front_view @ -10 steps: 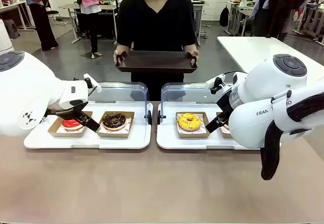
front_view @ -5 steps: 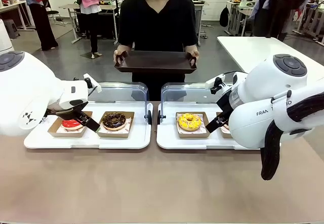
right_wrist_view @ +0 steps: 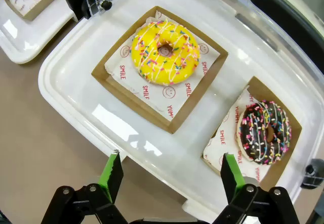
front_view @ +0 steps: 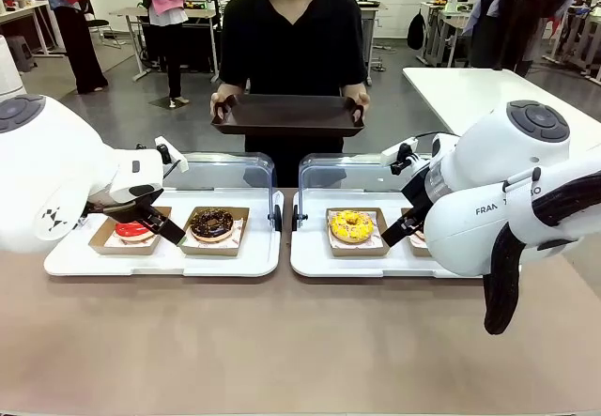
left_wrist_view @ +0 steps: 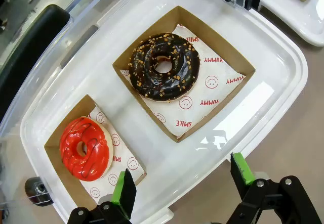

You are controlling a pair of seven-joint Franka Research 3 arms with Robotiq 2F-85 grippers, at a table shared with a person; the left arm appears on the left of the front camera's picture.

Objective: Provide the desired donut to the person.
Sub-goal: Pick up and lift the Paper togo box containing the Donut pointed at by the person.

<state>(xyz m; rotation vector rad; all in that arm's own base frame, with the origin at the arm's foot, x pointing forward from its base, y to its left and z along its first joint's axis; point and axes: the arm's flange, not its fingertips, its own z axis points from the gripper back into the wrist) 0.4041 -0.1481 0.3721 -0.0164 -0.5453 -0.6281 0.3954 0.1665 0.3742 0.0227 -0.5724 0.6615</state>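
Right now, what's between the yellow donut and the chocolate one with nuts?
In the front view: the left tray rim, the right tray rim and two black lid fittings.

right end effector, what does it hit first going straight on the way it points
Probably the bare floor of the white tray, just before the corner of the cardboard box of the yellow sprinkled donut. Nothing sits between it and the open right end effector; depth is uncertain.

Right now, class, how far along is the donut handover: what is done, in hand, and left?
Done: the person holds out a brown tray. In hand: left tool and right tool hover open above the red donut, chocolate donut, yellow donut and sprinkled donut, all in their boxes. Left: grasp the wanted one and deliver it to the tray.
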